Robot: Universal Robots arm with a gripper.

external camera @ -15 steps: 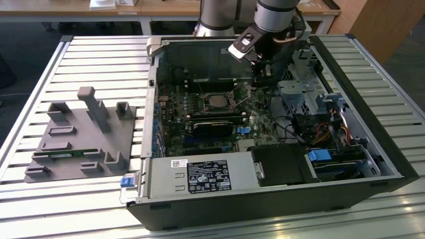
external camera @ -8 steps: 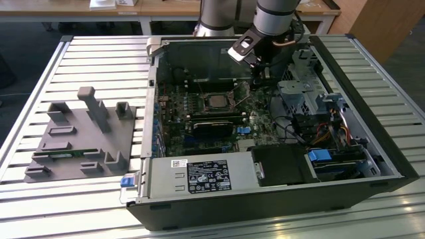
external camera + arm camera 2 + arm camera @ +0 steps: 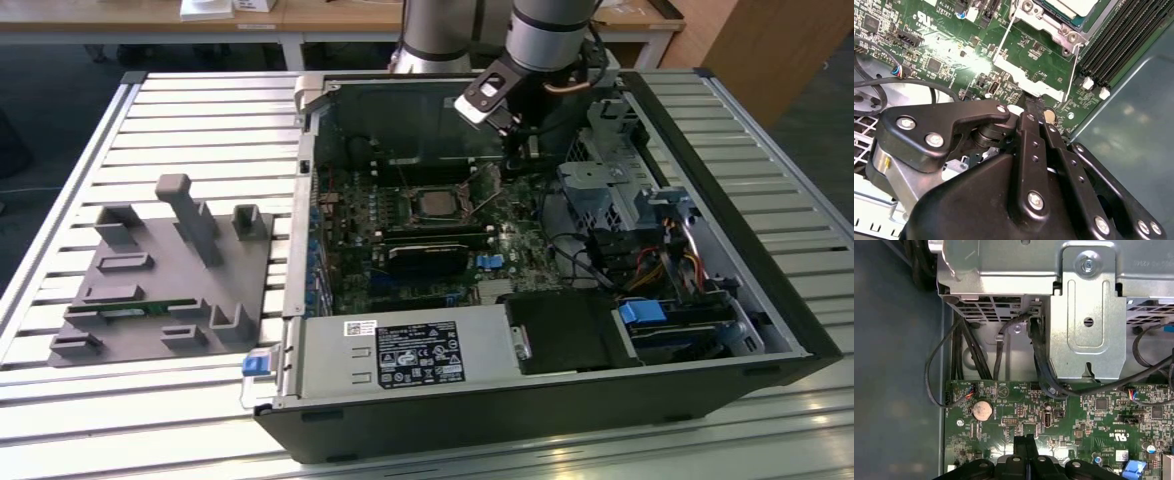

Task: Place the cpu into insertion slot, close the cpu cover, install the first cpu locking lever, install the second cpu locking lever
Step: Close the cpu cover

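Slatted bench (image 3: pixel 200 110): end effector (image 3: pixel 1033 106), closed and empty, is hovering at raised cpu cover (image 3: pixel 1026 80), cpu (image 3: pixel 430 205) seated beyond; closing seemingly needing gentle push.

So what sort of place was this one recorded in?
Probably a robotics lab or workshop: an open computer case sits on a slatted metal table, a grey fixture block lies beside it, and wooden desks stand behind.

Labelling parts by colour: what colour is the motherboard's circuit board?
Green; the circuit board shows best in the first wrist view.
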